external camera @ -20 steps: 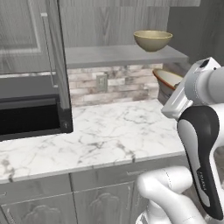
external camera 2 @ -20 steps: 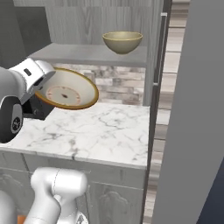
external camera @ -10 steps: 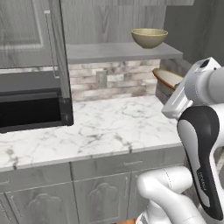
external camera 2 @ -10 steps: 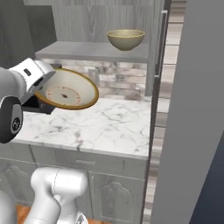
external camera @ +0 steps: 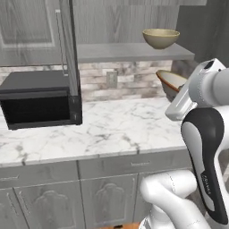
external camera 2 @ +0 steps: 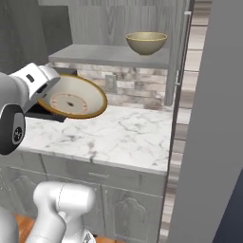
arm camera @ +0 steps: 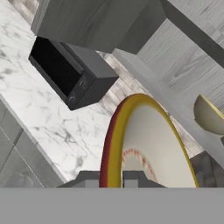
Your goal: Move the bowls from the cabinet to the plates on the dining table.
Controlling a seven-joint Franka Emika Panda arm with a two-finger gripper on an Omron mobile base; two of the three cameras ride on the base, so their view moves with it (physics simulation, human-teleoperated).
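My gripper (arm camera: pixel 114 179) is shut on the rim of one of the bowls (external camera 2: pixel 73 97), tan outside with a cream inside and a red ring pattern. It hangs tilted on edge above the marble counter, and its rim also shows beside the arm (external camera: pixel 172 82) and close up (arm camera: pixel 144 148). A second olive-tan bowl (external camera: pixel 161 38) (external camera 2: pixel 146 42) (arm camera: pixel 210 116) stands upright on the cabinet's grey shelf (external camera: pixel 125 51) (external camera 2: pixel 104 54). The plates and the dining table are out of view.
A black microwave (external camera: pixel 40 100) (arm camera: pixel 70 70) sits on the white marble counter (external camera: pixel 112 129) (external camera 2: pixel 123 137) to the left. The cabinet's open door (external camera: pixel 31 27) hangs above it; another door edge (external camera 2: pixel 182 57) stands right of the shelf. Carved grey cupboards (external camera: pixel 103 192) lie below.
The whole picture has shifted with the base: the microwave and lower cupboards show more. The tilted bowl stays in my gripper, and the shelf bowl has not moved.
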